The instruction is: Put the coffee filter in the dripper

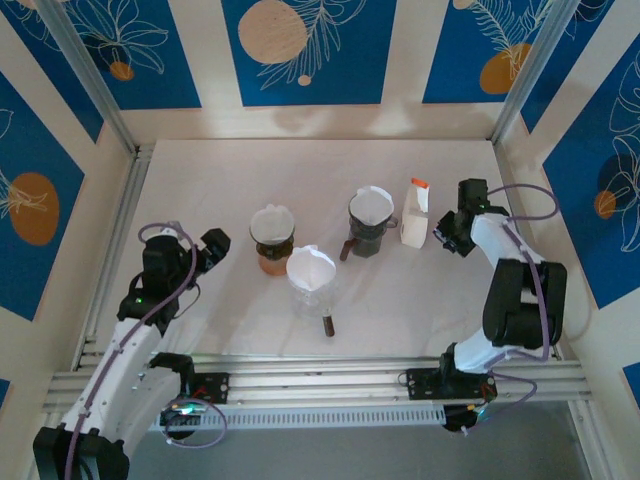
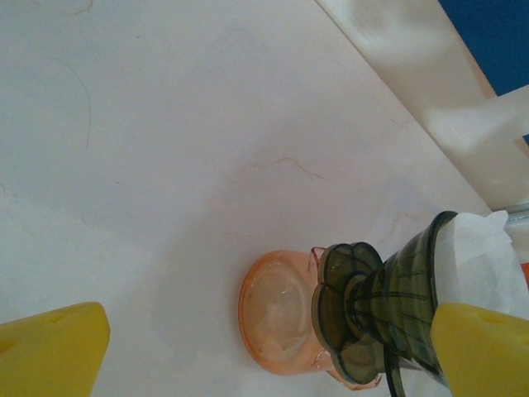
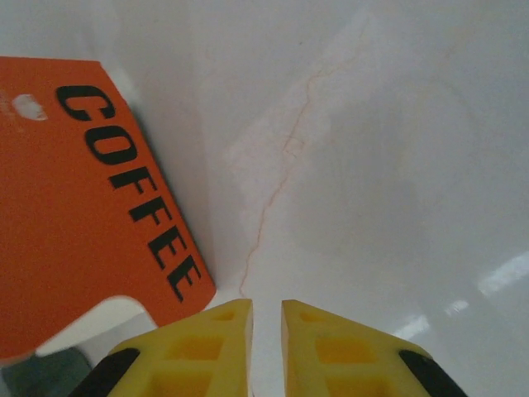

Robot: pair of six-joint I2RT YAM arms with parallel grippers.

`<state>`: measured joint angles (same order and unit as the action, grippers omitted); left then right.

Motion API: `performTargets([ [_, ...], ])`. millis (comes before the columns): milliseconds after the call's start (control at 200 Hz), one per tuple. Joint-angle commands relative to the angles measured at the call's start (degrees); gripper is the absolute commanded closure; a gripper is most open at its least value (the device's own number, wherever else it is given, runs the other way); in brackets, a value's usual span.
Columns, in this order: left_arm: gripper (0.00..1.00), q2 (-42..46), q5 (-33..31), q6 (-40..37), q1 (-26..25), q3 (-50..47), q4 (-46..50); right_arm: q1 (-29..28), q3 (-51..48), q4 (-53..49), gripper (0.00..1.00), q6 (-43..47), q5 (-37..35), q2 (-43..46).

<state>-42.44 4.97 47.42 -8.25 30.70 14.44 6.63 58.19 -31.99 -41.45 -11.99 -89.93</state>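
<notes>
Paper filter seated in dark dripper; green dripper and clear dripper likewise lined, so task looks complete. Left gripper spread wide, empty; right gripper nearly together, empty, beside coffee bag.

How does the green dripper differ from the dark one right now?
The green dripper is translucent olive; the dark dripper is smoky grey-green. The green dripper stands left, nearer the left gripper; the dark dripper stands beside the coffee bag. Both stand upright, each holding a white paper filter.
</notes>
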Motion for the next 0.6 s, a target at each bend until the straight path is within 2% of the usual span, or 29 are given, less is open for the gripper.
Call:
performTargets([
  [0, 0.0, 0.5, 1.4, -0.7, 0.4, 0.3, 1.4, 0.4, 2.4, 1.0, 0.83, 0.8, 2.3, -3.2],
  [250, 0.0, 0.2, 2.1, -0.3, 0.4, 0.0, 0.9, 0.2, 4.2, 4.0, 0.84, 1.8, 7.8, -8.9],
  [595, 0.0, -0.8, 2.6, -0.3, 0.4, -0.1, -0.1, -2.2, 7.9, 5.1, 0.84, 2.4, 10.5, -14.3],
])
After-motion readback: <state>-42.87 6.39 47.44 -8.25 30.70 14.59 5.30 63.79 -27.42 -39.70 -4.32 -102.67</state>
